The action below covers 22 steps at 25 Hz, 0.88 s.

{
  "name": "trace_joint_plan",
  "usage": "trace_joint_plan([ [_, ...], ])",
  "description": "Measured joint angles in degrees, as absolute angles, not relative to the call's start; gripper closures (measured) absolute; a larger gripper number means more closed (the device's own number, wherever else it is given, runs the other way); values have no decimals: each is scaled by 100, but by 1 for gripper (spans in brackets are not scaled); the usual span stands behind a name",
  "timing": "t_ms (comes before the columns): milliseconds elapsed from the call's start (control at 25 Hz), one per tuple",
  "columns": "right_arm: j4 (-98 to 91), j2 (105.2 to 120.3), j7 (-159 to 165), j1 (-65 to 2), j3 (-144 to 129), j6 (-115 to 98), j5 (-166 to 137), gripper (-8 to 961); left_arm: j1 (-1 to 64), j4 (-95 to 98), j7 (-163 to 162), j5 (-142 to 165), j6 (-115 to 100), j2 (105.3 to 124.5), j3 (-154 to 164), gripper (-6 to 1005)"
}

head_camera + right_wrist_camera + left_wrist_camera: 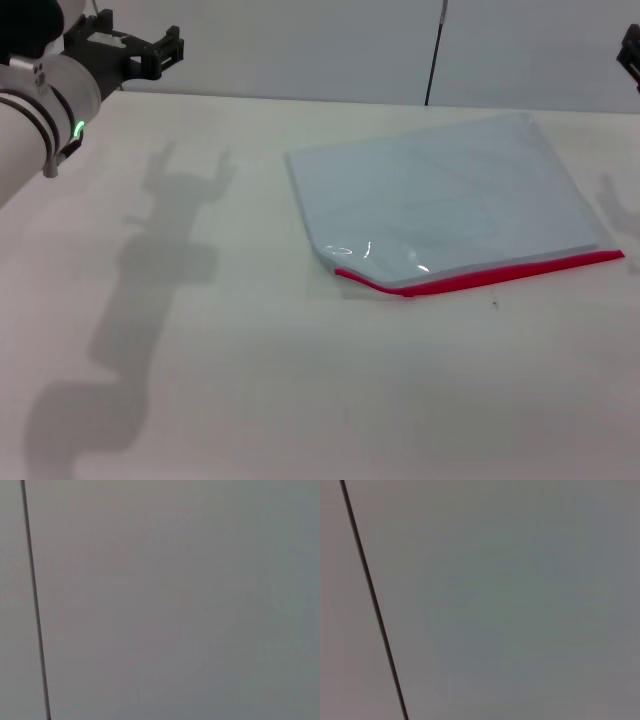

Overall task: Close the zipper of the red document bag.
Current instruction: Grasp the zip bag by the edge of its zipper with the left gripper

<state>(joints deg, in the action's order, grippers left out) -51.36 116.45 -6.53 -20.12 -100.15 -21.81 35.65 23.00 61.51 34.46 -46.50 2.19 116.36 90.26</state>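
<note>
The red document bag (440, 195) lies flat on the table, right of centre in the head view, a pale blue translucent pouch. Its zipper (500, 275) is the red strip along the edge nearest me. Near the strip's left end the plastic bulges up with a glossy fold; I cannot make out the slider. My left gripper (172, 52) hangs high at the far left, well away from the bag, open and empty. Only a dark sliver of my right gripper (631, 55) shows at the right edge. Both wrist views show only a grey wall.
The white table (250, 380) stretches wide in front of and left of the bag. A grey wall with a dark vertical seam (433, 55) stands behind the table. The left arm's shadow falls on the table's left part.
</note>
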Motion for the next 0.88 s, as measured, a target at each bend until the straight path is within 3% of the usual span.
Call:
trace_joint_plan([
  [880, -5038, 11633, -479, -2133, -10003, -2148, 3569, 92, 2321, 6153, 3447, -4649, 235, 11637, 9026, 164],
])
